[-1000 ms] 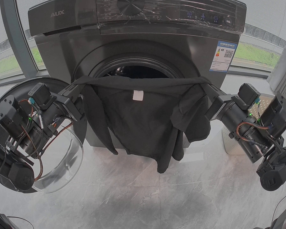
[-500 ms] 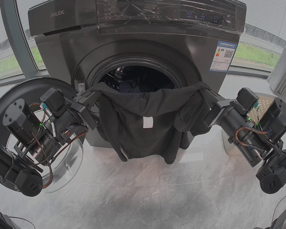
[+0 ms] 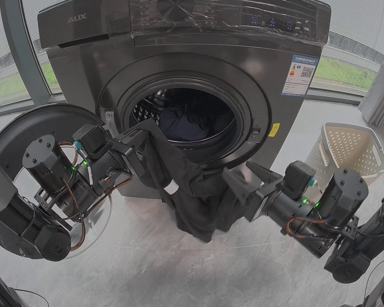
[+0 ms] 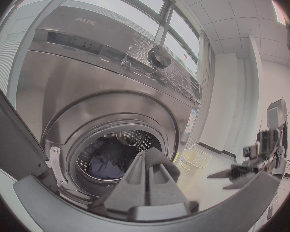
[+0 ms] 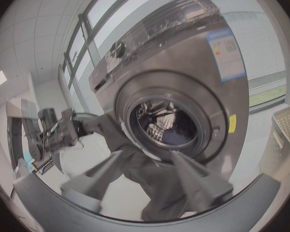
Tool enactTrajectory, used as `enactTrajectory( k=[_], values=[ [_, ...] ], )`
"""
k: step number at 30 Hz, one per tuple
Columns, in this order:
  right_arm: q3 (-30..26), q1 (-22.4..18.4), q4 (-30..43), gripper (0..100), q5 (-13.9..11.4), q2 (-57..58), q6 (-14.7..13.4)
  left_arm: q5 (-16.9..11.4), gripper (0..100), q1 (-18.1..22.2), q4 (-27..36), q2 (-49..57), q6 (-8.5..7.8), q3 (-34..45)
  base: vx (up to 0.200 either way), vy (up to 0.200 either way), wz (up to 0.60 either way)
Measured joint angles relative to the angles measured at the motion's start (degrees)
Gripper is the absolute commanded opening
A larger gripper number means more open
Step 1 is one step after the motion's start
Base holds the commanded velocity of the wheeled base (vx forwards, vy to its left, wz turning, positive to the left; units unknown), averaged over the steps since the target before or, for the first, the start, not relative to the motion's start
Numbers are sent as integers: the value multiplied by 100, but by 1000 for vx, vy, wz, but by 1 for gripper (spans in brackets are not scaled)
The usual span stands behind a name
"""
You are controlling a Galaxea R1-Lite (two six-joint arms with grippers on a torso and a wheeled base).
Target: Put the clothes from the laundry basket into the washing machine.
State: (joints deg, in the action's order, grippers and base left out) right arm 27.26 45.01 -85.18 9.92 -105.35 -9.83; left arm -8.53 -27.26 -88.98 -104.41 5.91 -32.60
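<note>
Nearest, we see the right gripper with its fingers spread wide and nothing between them, low in front of the washing machine and just beside the hanging cloth. In the right wrist view its two fingers stand well apart, with the black garment beyond them. The left gripper is clamped on an upper edge of that garment, at the left lip of the drum opening; the left wrist view shows dark cloth pinched at its tips.

The garment hangs from this one hold, sagging below the opening toward the floor, a white label turned outward. We judge it light, limp and shapeless: it will fold and trail wherever unsupported, and may catch on the door seal. A second hold on the bunched lower mass, rather than a loose edge, seems best to lift it over the lip.

Beyond, dark-blue clothes lie in the drum. The door stands open on the left; the laundry basket sits on the right.
</note>
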Motion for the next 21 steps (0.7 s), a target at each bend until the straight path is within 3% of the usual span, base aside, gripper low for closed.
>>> enactTrajectory(
  k=[7,11,21],
  values=[
    [-933,427,-52,100,-18,-501,-145,9,0,-9,-4,-16,7,-152,0,0,0],
    [-1153,549,-137,100,-22,-749,-196,11,0,-24,-2,-9,5,-199,0,0,0],
    [-267,262,-222,100,-62,-1364,-99,-2,0,-247,0,127,-4,-216,0,0,0]
  ],
)
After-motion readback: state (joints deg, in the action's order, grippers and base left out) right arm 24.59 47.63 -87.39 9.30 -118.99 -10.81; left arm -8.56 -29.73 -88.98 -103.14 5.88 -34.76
